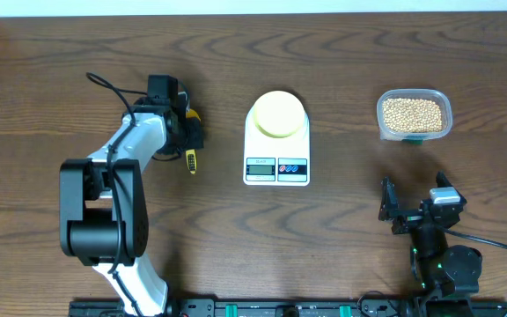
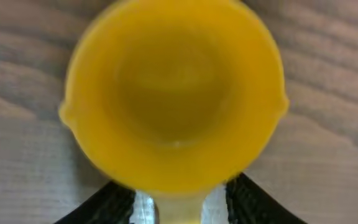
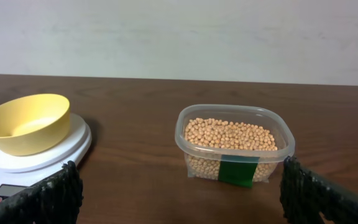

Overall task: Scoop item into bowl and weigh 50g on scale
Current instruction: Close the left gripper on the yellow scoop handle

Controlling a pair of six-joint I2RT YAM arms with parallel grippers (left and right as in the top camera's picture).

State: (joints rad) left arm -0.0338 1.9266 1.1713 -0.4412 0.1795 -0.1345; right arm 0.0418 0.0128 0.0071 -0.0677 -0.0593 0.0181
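The beans point(image 1: 413, 111) fill a clear plastic tub at the back right and also show in the right wrist view point(image 3: 229, 133). The pale yellow bowl point(image 1: 278, 114) stands empty on the white scale point(image 1: 276, 167); both show at the left of the right wrist view, bowl point(image 3: 26, 122) on scale point(image 3: 48, 154). My left gripper point(image 1: 187, 130) is left of the scale, closing on the handle of a yellow scoop point(image 2: 173, 93), whose empty cup fills the left wrist view. My right gripper point(image 1: 415, 201) is open and empty, near the front edge and below the tub; it also shows in the right wrist view point(image 3: 179, 190).
The clear tub point(image 3: 188, 127) carries a green label on its near side. The scoop's handle end point(image 1: 192, 162) pokes out below the left gripper. The table is dark brown wood, with a pale wall behind it.
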